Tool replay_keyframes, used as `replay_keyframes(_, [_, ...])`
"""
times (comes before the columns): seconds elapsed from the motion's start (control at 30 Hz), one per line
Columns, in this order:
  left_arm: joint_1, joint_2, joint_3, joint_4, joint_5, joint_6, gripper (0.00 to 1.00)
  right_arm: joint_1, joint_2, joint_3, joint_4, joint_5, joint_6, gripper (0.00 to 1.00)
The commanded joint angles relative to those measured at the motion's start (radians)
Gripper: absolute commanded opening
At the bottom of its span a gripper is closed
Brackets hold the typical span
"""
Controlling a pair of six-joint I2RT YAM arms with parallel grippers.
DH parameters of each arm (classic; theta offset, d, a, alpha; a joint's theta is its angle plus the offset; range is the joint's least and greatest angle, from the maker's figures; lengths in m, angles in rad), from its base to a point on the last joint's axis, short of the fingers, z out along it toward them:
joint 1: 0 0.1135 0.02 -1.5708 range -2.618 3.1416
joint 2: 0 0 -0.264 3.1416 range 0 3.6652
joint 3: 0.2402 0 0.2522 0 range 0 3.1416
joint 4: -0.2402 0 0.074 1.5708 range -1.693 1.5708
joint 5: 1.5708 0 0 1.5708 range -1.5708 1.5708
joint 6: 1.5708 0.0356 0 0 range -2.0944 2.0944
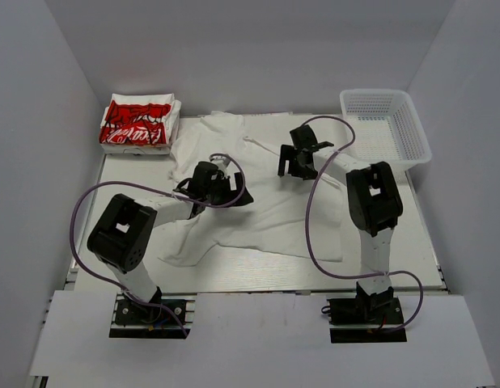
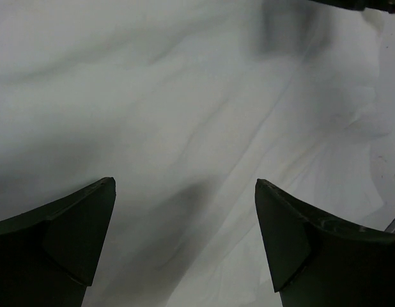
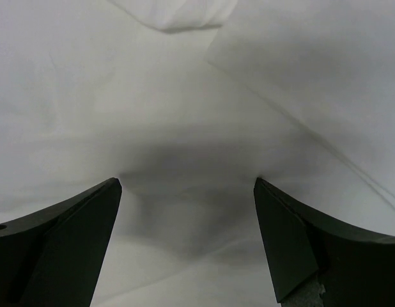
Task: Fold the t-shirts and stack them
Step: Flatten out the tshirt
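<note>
**Top external: both grippers spread wide above the plain shirt**

Top external view shows a plain white shirt (image 1: 266, 214) lying unfolded and rumpled across the middle of the table (image 1: 258, 273). Its far edge reaches towards the back wall and its near hem lies towards the lower centre. A folded stack of red-print shirts (image 1: 139, 124) sits in the upper left corner of the table, just beside the plain shirt's left sleeve. A white mesh basket (image 1: 412, 153) stands in the upper right, apart from the cloth.

The left gripper (image 1: 218, 176) is over the shirt left of centre. The right gripper (image 1: 297, 160) is over the shirt's upper middle, near the collar area. Purple cables (image 1: 315, 234) loop from each arm.

In the left wrist view the fingers (image 2: 69, 236) stand wide apart with nothing between them, and wrinkled white fabric fills the frame below. The right wrist view is much the same: its fingers (image 3: 300, 243) are parted and grasp nothing, above cloth with a fold line running to the lower right. Whether either gripper's tips touch the fabric cannot be told.
</note>
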Motion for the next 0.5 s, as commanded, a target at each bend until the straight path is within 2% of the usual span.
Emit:
replay_keyframes(0.0, [-0.013, -0.005, -0.009, -0.002, -0.056, 0.012, 0.99, -0.016, 0.057, 0.1, 0.024, 0.031, -0.039, 0.9])
replay_keyframes(0.23, [-0.013, 0.029, -0.08, -0.056, -0.018, 0.023, 0.99, -0.074, 0.255, 0.285, -0.03, 0.024, -0.049, 0.9])
replay_keyframes(0.47, [-0.013, 0.069, -0.091, -0.155, -0.076, 0.049, 0.99, -0.152, 0.378, 0.46, -0.07, 0.051, -0.04, 0.9])
